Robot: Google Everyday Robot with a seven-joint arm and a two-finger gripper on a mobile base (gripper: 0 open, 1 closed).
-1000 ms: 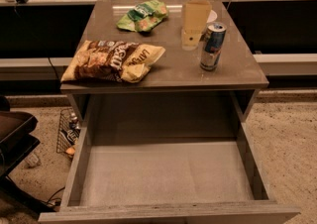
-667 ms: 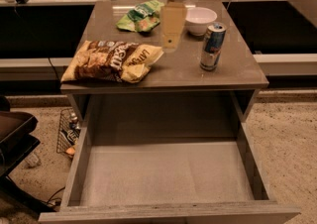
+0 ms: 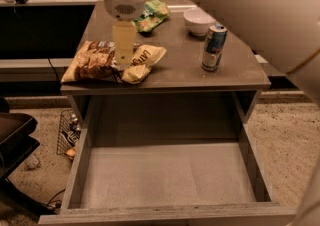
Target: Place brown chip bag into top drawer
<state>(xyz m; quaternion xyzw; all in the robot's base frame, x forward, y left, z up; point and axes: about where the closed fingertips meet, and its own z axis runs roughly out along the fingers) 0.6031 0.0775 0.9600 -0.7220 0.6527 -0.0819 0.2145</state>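
Observation:
The brown chip bag (image 3: 102, 62) lies flat at the front left of the cabinet top, dark brown in the middle with pale yellow ends. The top drawer (image 3: 167, 175) is pulled fully out below the cabinet top, its pale bottom bare. My gripper (image 3: 124, 45) hangs from the white wrist directly over the middle of the chip bag, its pale yellow fingers pointing down at the bag. The arm crosses the upper right of the view.
On the cabinet top (image 3: 235, 72) stand a small green bag (image 3: 152, 14) at the back, a white bowl (image 3: 199, 21) and an upright drink can (image 3: 214, 47) at the right. A wire basket (image 3: 67, 132) and a dark chair (image 3: 15, 140) are on the floor at the left.
The gripper has moved left from beside the can to above the brown chip bag. The white bowl has come into view. The bag, can and drawer have not moved.

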